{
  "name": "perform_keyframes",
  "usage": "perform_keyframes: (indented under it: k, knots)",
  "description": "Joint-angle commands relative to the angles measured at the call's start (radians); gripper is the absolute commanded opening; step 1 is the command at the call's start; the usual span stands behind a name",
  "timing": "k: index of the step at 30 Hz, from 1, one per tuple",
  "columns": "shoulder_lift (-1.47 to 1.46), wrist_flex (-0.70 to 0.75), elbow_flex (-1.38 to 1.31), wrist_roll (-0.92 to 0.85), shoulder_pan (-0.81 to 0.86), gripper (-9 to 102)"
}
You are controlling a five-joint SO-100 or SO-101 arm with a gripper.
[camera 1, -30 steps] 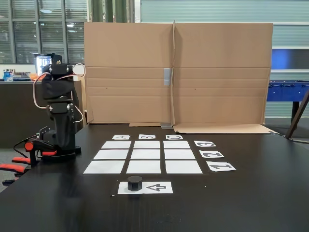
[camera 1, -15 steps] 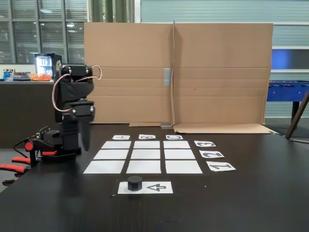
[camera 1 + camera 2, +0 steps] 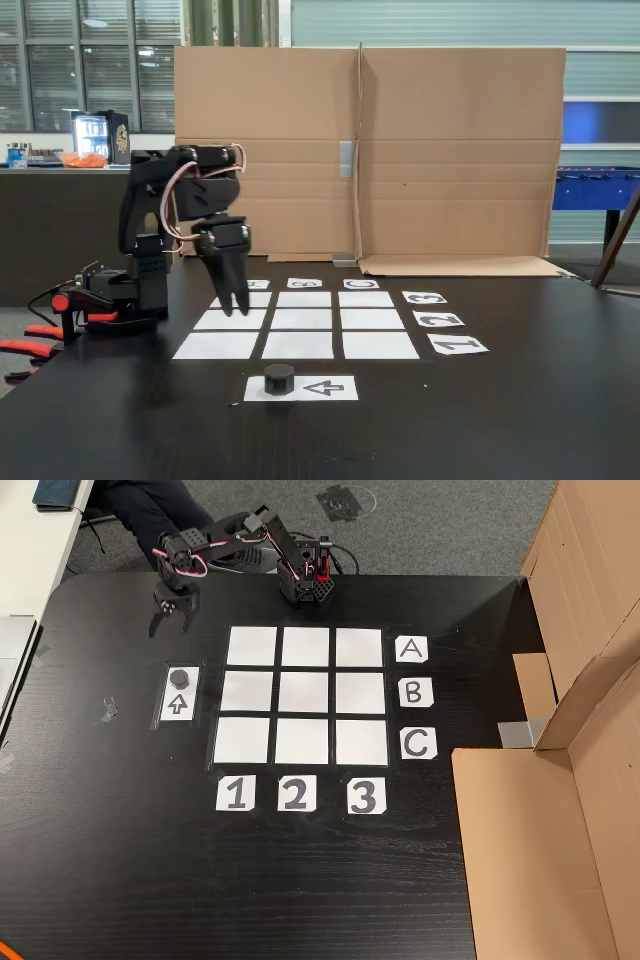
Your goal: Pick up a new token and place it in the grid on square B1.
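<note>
The black token (image 3: pixel 279 378) (image 3: pixel 180 676) sits on one end of the arrow sheet (image 3: pixel 325 388) (image 3: pixel 177 705), just outside the grid (image 3: pixel 300 320) (image 3: pixel 307 695). Square B1 (image 3: pixel 299 345) (image 3: pixel 243 691) is bare white paper, the cell right next to the arrow sheet. My gripper (image 3: pixel 238 308) (image 3: pixel 170 625) points down and hangs open with nothing in it. It hovers above the table near the grid's A1 corner, a short way from the token toward the arm's base.
The arm's base (image 3: pixel 125 295) (image 3: pixel 305 585) is clamped at the table edge by red-handled clamps (image 3: pixel 30 340). A cardboard wall (image 3: pixel 360 150) (image 3: pixel 560 780) stands past the letter cards. A small scrap (image 3: pixel 108 708) lies near the arrow sheet. A person's legs (image 3: pixel 150 500) are beyond the table.
The arm has unfolded from its tucked pose by the base and swung out toward the grid. The gripper now points down near the grid's corner. The token has not moved.
</note>
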Motion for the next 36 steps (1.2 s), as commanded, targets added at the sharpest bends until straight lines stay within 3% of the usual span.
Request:
perform_keyframes:
  k: [1,36]
  knots:
    - [-0.035,0.003,-0.075,0.006,-0.037,31]
    - [-0.419,0.008,-0.367,0.021,-0.098,31]
